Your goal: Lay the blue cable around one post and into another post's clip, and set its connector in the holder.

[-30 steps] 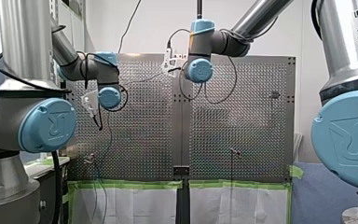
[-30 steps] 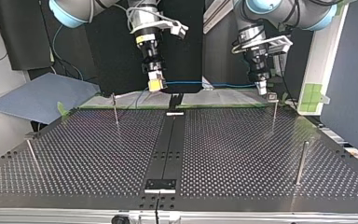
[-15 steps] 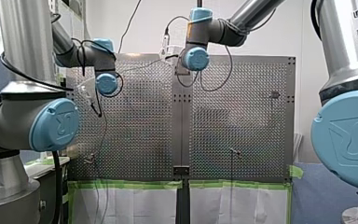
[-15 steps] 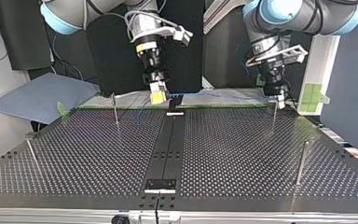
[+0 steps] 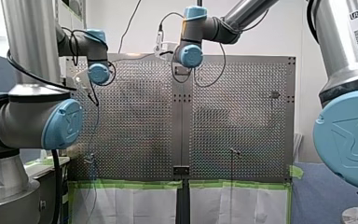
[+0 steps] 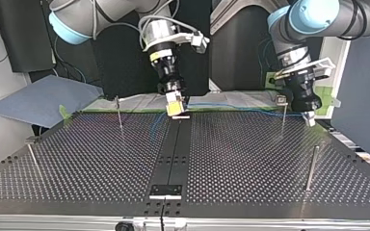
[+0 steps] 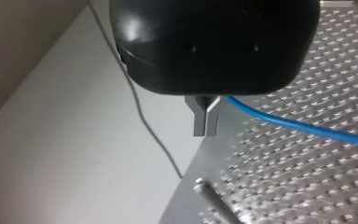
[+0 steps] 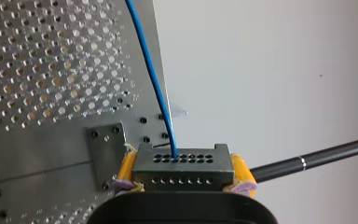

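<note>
Currently strung between 2 grippers, the blue cable (image 8: 152, 74) runs along the far edge of the worktop (image 6: 250, 159). In the top view its long axis goes across from the centre to the right.

My right gripper (image 6: 175, 109) has its yellow pads clamped on the black connector (image 8: 182, 165), and the cable leaves the block's face straight ahead of it. It hangs well clear of the worktop. Connector and holder do not touch.

My left gripper (image 6: 309, 118) has its metal fingers (image 7: 199, 122) pressed together, with the cable emerging at their base and apparently pinched there. It hangs near the plain post at the top view's right.

From that gripper the cable leads back toward the centre, past the clip post and below its clip. Which face of the post it passes is not clear.

That crossing looks like the relation the coming move turns on. My left arm is the nearer of the 2 to the post and is placed to guide the line against it. My right arm is the nearer to the holder, with the connector at its own fingertips. The other 2 posts stand well apart from both grippers.
</note>
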### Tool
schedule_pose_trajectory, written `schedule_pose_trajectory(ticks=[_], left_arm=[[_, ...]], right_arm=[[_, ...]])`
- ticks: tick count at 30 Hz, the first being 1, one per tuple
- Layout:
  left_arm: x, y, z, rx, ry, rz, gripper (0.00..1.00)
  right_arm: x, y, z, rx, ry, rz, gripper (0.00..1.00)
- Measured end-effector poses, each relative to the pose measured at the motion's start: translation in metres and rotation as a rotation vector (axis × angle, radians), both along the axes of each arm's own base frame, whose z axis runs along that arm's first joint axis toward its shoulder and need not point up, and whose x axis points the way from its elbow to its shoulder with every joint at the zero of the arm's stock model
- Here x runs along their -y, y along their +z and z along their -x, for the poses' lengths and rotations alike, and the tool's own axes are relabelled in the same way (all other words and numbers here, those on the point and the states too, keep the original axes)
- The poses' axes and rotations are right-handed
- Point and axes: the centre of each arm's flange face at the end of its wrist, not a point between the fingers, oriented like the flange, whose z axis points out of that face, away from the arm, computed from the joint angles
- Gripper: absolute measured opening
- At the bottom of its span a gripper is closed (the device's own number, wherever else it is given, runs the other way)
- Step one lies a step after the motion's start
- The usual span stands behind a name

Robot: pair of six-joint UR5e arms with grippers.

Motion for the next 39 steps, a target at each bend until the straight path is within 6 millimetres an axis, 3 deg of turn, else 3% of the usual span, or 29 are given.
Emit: schedule_pose_trajectory(ticks=[18,24,39], left_arm=[[-0.067,0.072,-0.040,0.155,0.101,0.058,0.00],[-0.081,0.075,-0.050,0.158,0.103,0.045,0.00],[-0.082,0.074,-0.061,0.150,0.062,0.024,0.00]], right_arm=[[-0.011,0.001,-0.033,-0.010,0.077,0.007,0.00],[-0.008,0.006,-0.037,0.005,0.083,0.003,0.00],[0.009,0.000,-0.066,0.003,0.113,-0.007,0.00]])
